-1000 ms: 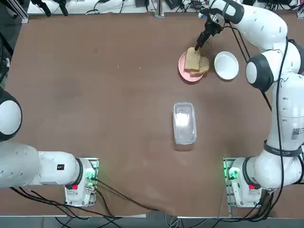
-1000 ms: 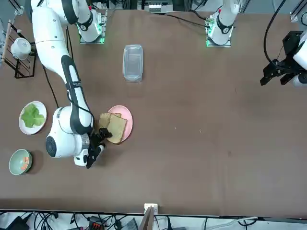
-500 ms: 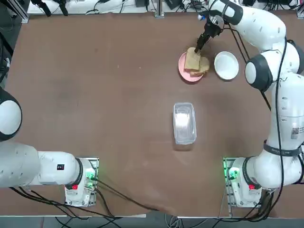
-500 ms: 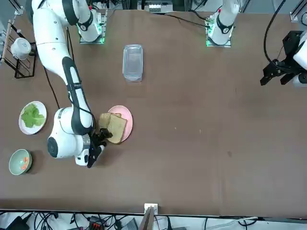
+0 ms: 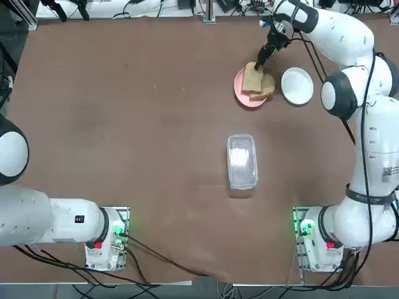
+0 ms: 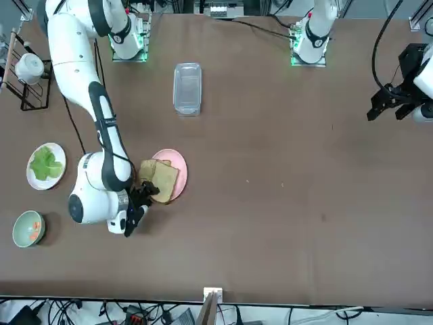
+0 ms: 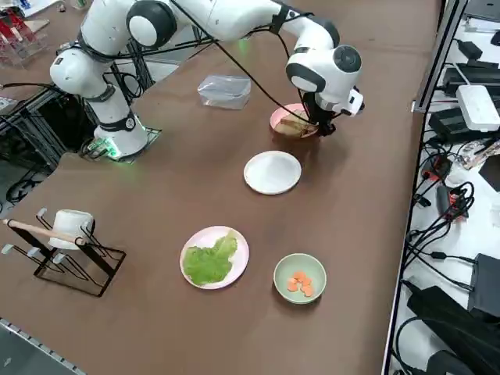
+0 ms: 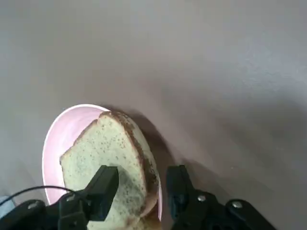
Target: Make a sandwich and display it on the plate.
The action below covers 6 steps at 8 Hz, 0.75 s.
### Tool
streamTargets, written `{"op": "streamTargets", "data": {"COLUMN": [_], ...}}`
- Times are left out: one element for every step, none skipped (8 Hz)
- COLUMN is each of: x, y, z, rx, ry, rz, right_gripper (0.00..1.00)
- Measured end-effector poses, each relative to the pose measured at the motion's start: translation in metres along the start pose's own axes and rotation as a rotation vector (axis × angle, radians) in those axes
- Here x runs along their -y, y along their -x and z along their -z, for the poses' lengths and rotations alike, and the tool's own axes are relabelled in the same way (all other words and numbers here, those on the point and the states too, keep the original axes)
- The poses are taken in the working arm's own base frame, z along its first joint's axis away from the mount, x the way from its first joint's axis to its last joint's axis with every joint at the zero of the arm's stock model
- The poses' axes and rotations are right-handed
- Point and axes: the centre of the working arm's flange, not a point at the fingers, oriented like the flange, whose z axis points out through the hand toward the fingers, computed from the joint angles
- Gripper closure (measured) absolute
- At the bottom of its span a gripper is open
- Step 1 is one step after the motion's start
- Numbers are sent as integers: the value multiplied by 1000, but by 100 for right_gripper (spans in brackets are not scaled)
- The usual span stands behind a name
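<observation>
No assembled sandwich is in view. Two tan bread slices lie overlapping on a pink plate at the far right of the table. My right gripper is low at the far edge of that plate, open. Its fingers straddle the edge of the top slice, with a gap still showing on one side. An empty white plate sits just right of the pink one. Green lettuce lies on a second white plate.
A clear lidded container lies mid-table. A pale-green cup with orange pieces stands near the lettuce plate. A wire rack holding a white mug sits at the right edge.
The right gripper's fingers have drawn closer together around the bread's edge. The wrist has shifted slightly toward the pink plate. The bread and plates have not moved.
</observation>
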Motion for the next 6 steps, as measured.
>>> {"op": "streamTargets", "data": {"x": [0, 0, 0, 0, 0, 0], "y": [0, 0, 0, 0, 0, 0], "z": [0, 0, 0, 0, 0, -1], "rx": [-3, -4, -4, -3, -3, -1], "ry": [-4, -4, -4, -5, -5, -7], "rz": [-1, -2, -2, -2, -2, -3], "right_gripper": [40, 41, 43, 47, 57, 60]}}
